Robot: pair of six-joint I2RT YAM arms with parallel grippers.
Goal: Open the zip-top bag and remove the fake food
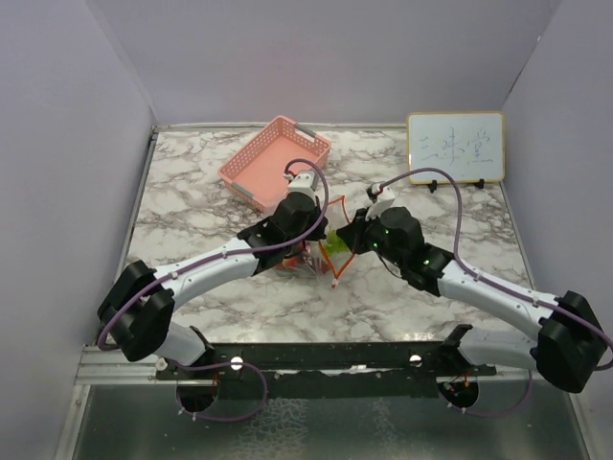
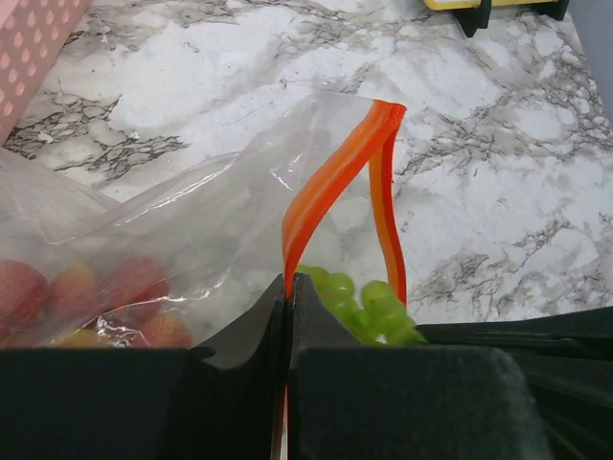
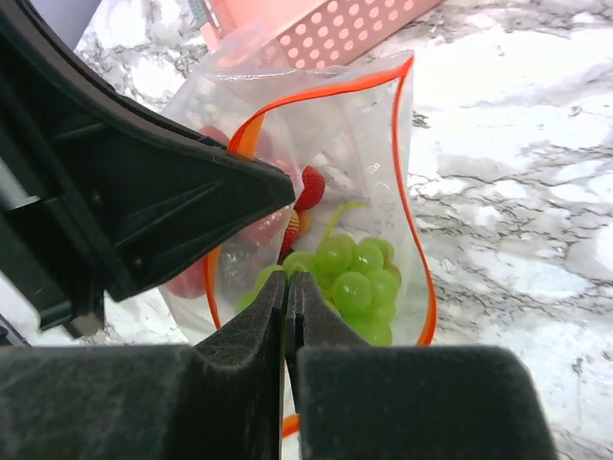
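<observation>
The zip-top bag [image 1: 330, 247] is held by my left gripper over the middle of the table, its mouth pulled open. My left gripper [image 2: 287, 287] is shut on the red-orange zip strip [image 2: 330, 182] of one lip. My right gripper [image 3: 285, 280] is shut at the green grapes in the mouth of the bag [image 3: 326, 125]. Inside lies the fake food: a green grape cluster [image 3: 354, 278], a red piece [image 3: 308, 187] and several red round pieces [image 2: 134, 287] deeper in. In the top view, the left gripper [image 1: 319, 230] and the right gripper [image 1: 352, 235] face each other closely.
The pink mesh basket [image 1: 275, 161] stands just behind the left gripper, at the back left. A small whiteboard [image 1: 455, 146] stands at the back right. Side walls close in the marble table [image 1: 192, 192].
</observation>
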